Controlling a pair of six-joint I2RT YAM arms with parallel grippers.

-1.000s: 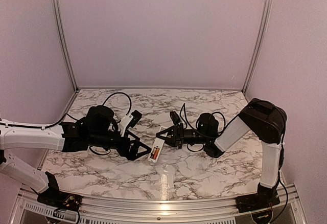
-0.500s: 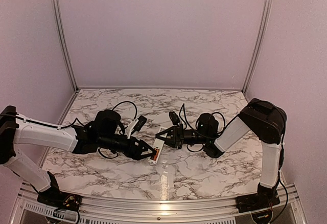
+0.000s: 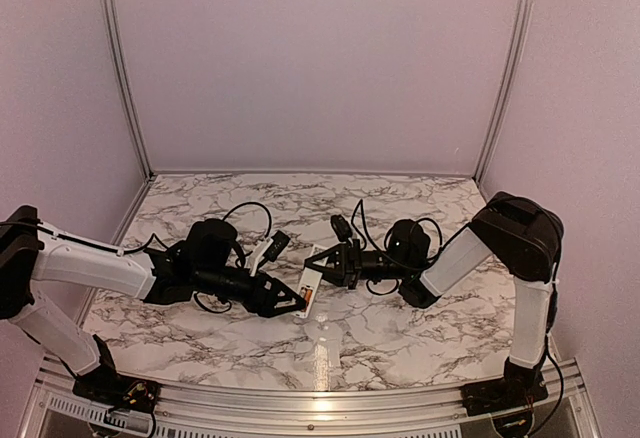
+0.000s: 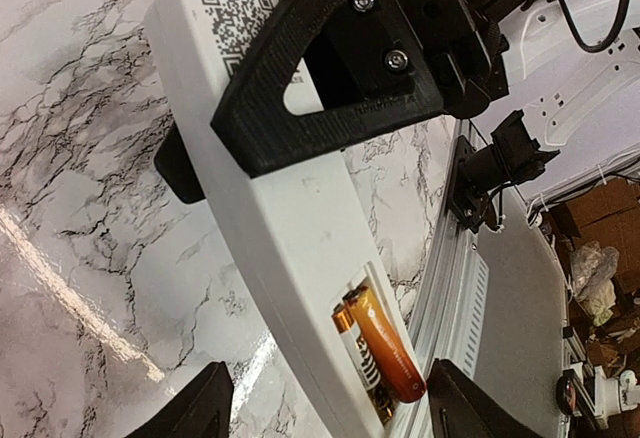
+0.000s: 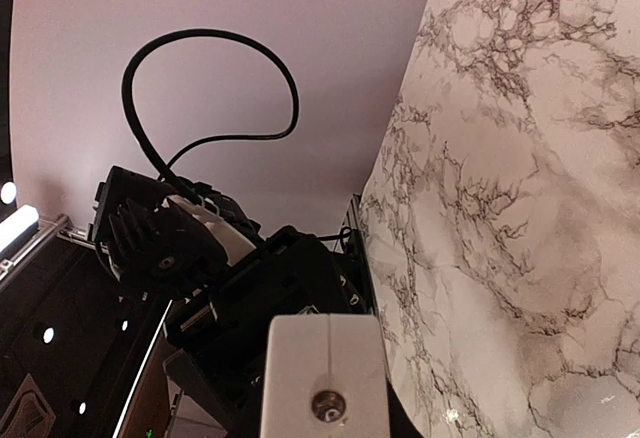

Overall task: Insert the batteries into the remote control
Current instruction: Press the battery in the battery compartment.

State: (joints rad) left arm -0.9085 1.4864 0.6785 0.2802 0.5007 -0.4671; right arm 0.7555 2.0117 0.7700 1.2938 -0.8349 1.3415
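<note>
Moved since a second ago: left gripper (image 3: 293, 305), now further right across the table (image 3: 400, 333) and at the near end of the remote control (image 4: 290, 228), with its jaws narrower than before; right gripper (image 3: 323, 263) in much the same spot.
Left gripper: jaws apart, one fingertip on each side of the remote's battery end; small gap visible only on the left side in the left wrist view, right fingertip against the end of the raised battery.
Right gripper: clamped across the far half of the remote control, one black finger (image 4: 330, 88) over its back face and the other showing beneath the opposite edge.
Remote control: held between the two grippers near the table's middle, back face up, slanting from the right gripper down toward the left one; whether its low end rests on the marble cannot be told.
Batteries (image 4: 380, 348): two orange-copper cells side by side in the open compartment at the remote's near end; upper one appears to ride a little proud of the recess, lower one sits deeper.
QR label (image 4: 235, 13): printed on the remote's back at the far end, just beyond the right gripper's finger.
Cable (image 3: 245, 213): black loop arching over the left wrist, clear of the remote.
Table: white marble pattern with grey veins, bright glare streak close to the remote.
</note>
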